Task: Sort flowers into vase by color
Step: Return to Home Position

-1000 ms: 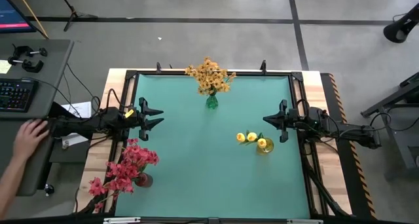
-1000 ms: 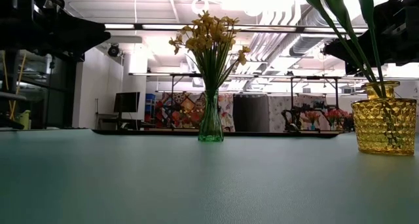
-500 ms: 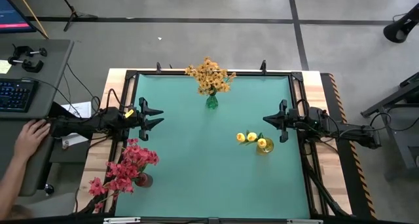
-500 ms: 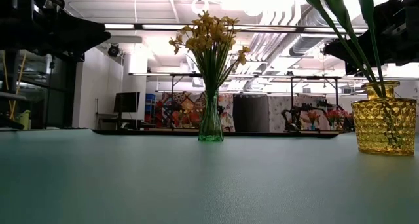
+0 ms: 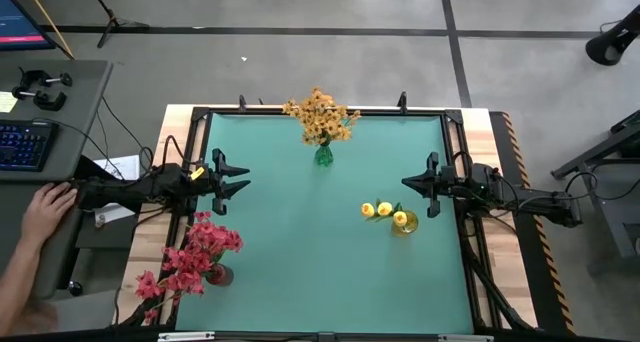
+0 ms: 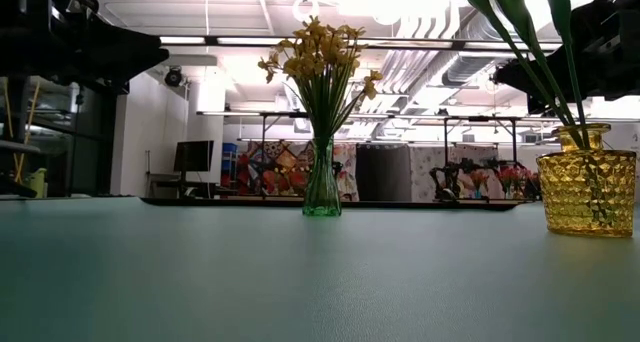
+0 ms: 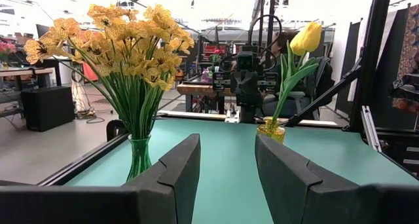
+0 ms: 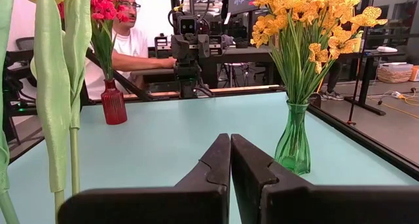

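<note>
Since the flowers are artificial, they are judged to be light, with thin stems that bend easily and soft heads that can be crushed. A hold is best taken low on the stem, well below the head, so that the bloom is not pressed.

All flowers are seen standing in vases on the bench (image 5: 300,247), and none is lying loose. The orange-yellow sprays (image 5: 320,117) are placed in the green vase (image 5: 323,156) at the middle of the back edge. The yellow buds (image 5: 383,210) are placed in the yellow vase (image 5: 404,223), just beside the right claw (image 5: 406,183). The red-pink flowers (image 5: 195,254) are placed in the red vase (image 5: 220,275) at the corner on the left arm's side, near the left claw (image 5: 243,179).

The left claw is spread, with a clear gap between its fingers, and nothing is held or touched by it. The right claw is pressed together, finger against finger, and nothing is pinched in it. Both claws are seen at the side edges of the bench, apart from the vases.
</note>
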{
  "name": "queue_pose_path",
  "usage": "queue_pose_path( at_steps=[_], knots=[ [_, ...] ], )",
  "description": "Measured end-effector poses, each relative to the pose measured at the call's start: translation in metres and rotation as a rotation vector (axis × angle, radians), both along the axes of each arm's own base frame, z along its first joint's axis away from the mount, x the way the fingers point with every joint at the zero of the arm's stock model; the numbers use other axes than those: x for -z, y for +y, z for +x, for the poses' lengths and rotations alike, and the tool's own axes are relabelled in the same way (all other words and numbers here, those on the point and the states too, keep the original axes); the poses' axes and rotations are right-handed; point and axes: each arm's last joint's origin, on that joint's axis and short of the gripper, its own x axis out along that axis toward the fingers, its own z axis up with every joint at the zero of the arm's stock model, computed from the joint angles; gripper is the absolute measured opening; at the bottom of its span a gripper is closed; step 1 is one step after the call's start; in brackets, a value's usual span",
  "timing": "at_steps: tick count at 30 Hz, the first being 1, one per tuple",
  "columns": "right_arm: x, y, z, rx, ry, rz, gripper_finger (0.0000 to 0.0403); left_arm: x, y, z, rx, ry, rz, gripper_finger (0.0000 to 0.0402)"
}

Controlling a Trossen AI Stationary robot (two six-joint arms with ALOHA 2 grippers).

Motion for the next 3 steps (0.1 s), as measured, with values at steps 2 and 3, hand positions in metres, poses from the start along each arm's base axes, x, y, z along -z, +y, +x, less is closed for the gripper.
queue_pose_path(
  at_steps=[2,3],
  knots=[
    [-0.0001,0.0000,0.0000,0.000,0.000,0.000,0.0000,0.0000,0.0000,0.0000,0.000,0.000,0.000,0.0136],
    [-0.0001,0.0000,0.0000,0.000,0.000,0.000,0.0000,0.0000,0.0000,0.0000,0.000,0.000,0.000,0.0136]
  ],
)
